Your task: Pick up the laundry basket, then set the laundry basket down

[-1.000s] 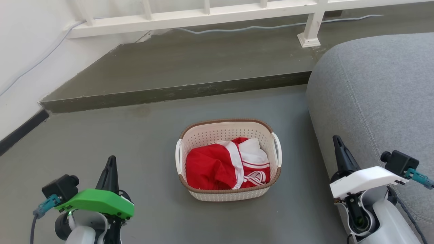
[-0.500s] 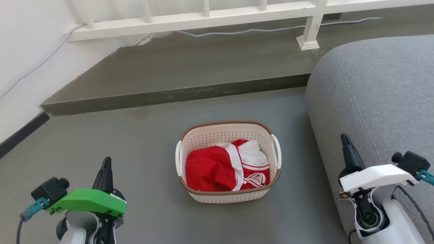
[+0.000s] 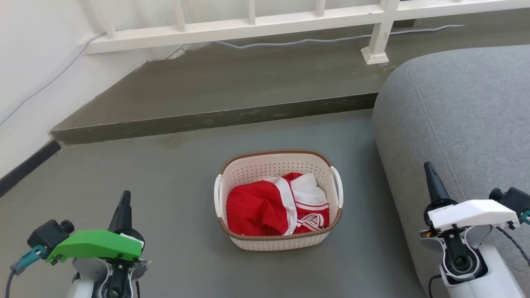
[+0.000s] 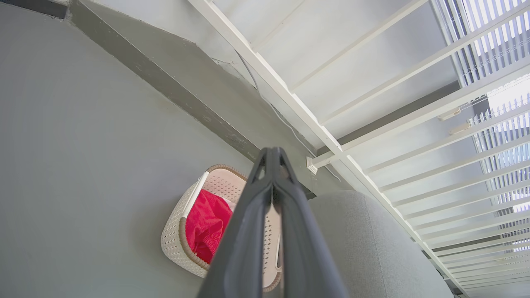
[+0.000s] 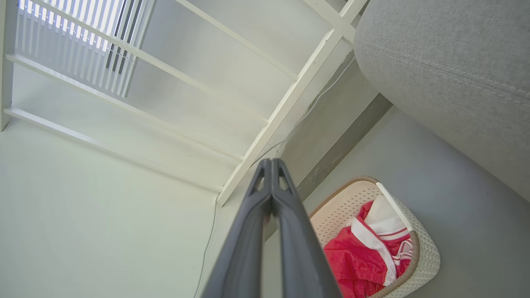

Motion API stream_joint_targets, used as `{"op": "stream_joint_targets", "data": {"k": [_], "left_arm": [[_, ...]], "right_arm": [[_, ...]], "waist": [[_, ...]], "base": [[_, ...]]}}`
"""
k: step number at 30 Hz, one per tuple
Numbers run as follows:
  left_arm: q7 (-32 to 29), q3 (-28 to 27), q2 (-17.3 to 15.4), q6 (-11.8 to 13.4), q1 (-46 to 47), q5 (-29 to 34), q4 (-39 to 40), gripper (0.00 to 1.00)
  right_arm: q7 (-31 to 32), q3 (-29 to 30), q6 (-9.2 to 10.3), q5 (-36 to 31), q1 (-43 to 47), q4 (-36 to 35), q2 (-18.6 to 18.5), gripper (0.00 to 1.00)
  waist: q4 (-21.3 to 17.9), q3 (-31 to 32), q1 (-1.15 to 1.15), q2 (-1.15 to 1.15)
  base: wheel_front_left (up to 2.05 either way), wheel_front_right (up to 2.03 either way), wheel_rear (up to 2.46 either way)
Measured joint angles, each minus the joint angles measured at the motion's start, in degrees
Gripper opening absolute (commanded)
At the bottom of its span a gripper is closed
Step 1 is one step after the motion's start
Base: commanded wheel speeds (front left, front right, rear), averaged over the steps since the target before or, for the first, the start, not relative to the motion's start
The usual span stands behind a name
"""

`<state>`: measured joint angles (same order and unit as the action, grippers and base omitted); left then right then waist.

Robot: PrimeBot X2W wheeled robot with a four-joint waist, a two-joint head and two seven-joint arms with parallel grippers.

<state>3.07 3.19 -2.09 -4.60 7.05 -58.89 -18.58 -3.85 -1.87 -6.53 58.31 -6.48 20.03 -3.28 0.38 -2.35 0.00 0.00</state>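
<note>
Grey floor [image 4: 83, 165]; laundry basket [image 4: 174, 244] behind fingers [image 4: 244, 248]

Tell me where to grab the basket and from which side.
I'd take the basket by its two white side handles, the left gripper on the left handle and the right gripper on the right handle, each coming in from its own side. The handles stand out from the side walls, and the clothes lie inside. Both grippers are shut, so open them first.

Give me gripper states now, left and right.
Left gripper: closed, empty, clear of the basket.
Right gripper: closed, empty, also clear of it.
</note>
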Motion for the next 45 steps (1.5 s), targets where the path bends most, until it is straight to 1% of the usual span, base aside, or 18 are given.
{"op": "stream_joint_targets", "data": {"k": [45], "left_arm": [[-8.0,-6.8,0.1,-2.0,-1.0,-27.5,2.2,0.00]], "right_arm": [[8.0,7.5,-0.02,28.7,1.1,-3.1,0.5,0.00]], "waist": [[-0.3,1.9,0.00,0.00]], "base": [[0.00,0.00,0.00]]}}
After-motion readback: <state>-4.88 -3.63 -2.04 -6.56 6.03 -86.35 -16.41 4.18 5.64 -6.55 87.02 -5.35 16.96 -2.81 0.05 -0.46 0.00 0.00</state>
